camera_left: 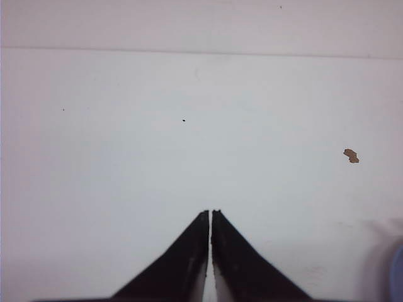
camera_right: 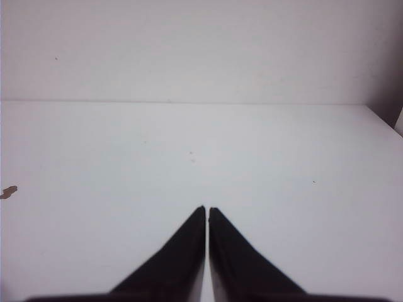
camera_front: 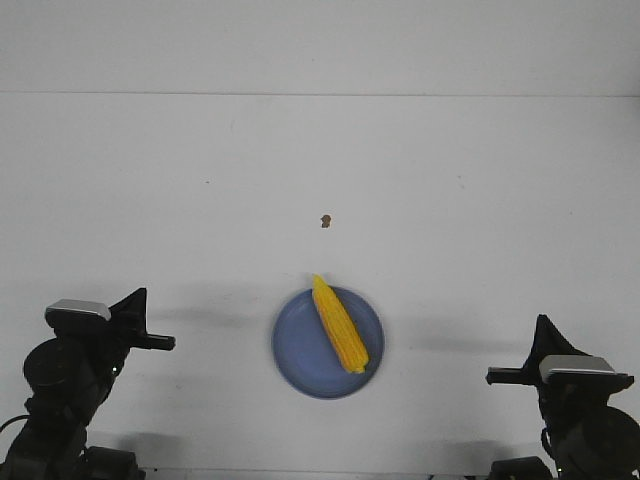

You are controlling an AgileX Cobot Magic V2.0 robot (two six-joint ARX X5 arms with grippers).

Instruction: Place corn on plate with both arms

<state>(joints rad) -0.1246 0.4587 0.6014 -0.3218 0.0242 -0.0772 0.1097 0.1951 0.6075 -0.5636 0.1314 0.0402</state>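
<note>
The yellow corn [camera_front: 338, 325] lies diagonally on the periwinkle-blue plate [camera_front: 296, 350] near the table's front middle, its pointed end at the plate's far rim. My left gripper [camera_front: 140, 298] sits well to the left of the plate, shut and holding nothing; its fingertips [camera_left: 210, 212] meet over bare table. My right gripper [camera_front: 541, 322] sits well to the right of the plate, also shut and holding nothing, its fingertips [camera_right: 207, 209] together. A sliver of the plate [camera_left: 397, 274] shows at the edge of the left wrist view. The corn shows in neither wrist view.
A small brown speck [camera_front: 325, 221] lies on the white table beyond the plate, also seen as a brown speck [camera_left: 351, 155] in the left wrist view and a brown speck [camera_right: 8, 192] in the right wrist view. A white wall rises behind the table's far edge.
</note>
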